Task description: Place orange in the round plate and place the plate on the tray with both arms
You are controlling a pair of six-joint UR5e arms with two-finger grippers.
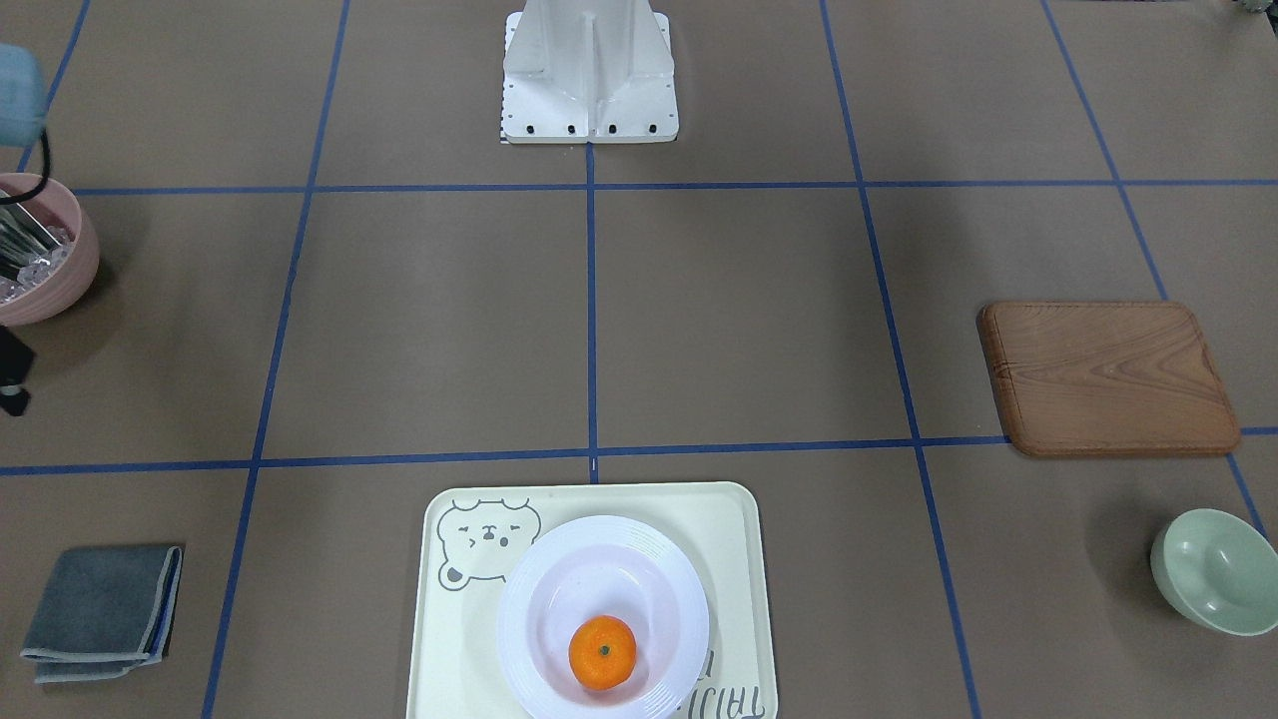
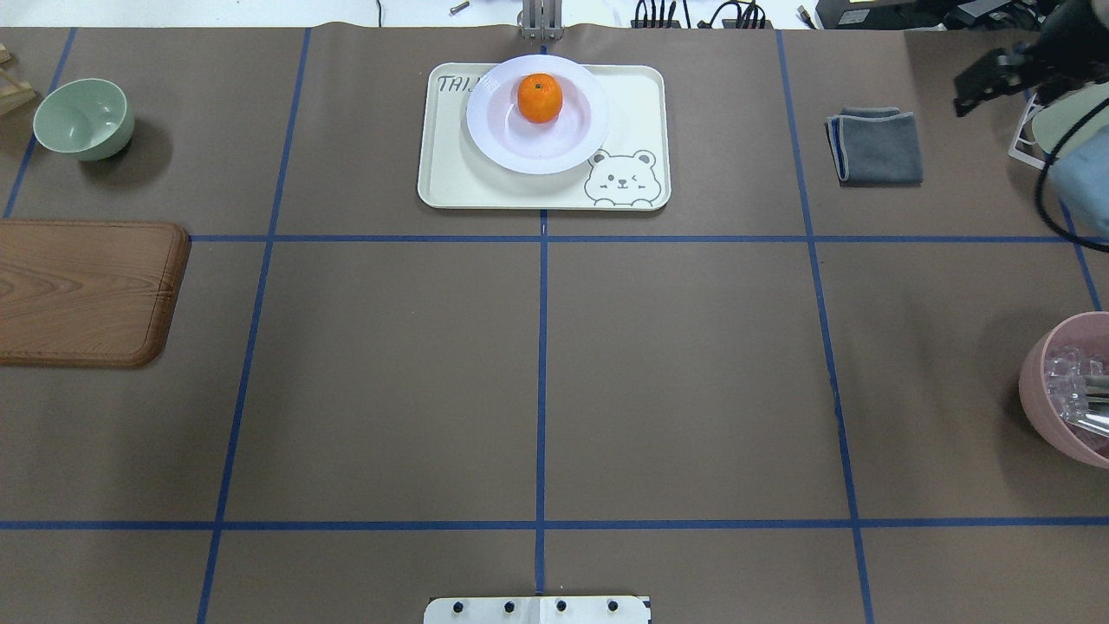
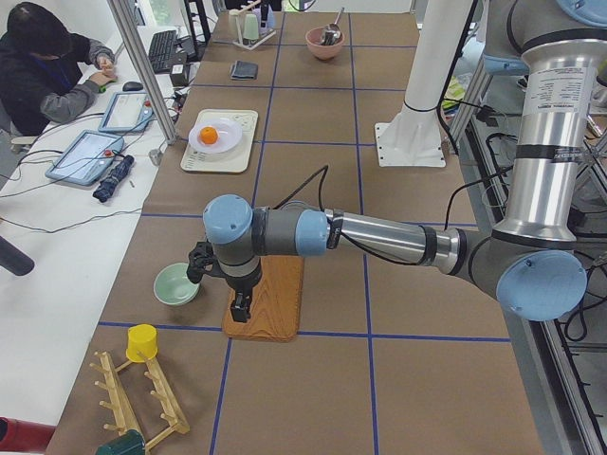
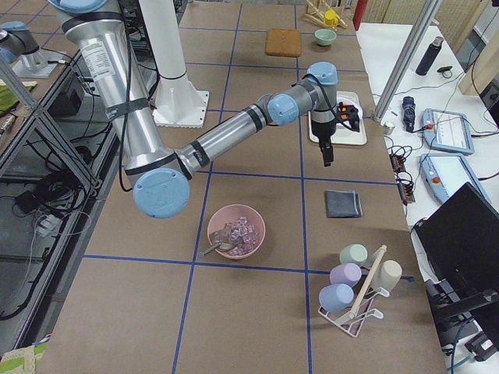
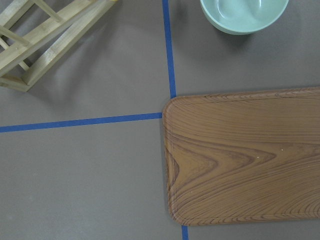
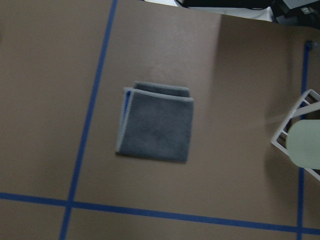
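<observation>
The orange (image 2: 540,97) lies inside the round plate (image 2: 502,143), and the plate rests on the tray (image 2: 632,104) at the table's far middle; orange (image 1: 602,652), plate (image 1: 539,589) and tray (image 1: 719,529) also show from the front. My left gripper (image 3: 240,308) hangs over the wooden board, far from the tray, and I cannot tell whether it is open or shut. My right gripper (image 4: 325,156) hangs above the table between the tray and the grey cloth, holding nothing that I can see; its state is unclear too.
A wooden board (image 2: 82,290) and a mint-green bowl (image 2: 84,118) sit on the left side. On the right are a folded grey cloth (image 2: 875,145), a pink bowl of ice (image 2: 1066,390) and a cup rack (image 4: 355,292). A person (image 3: 47,66) sits at a side desk.
</observation>
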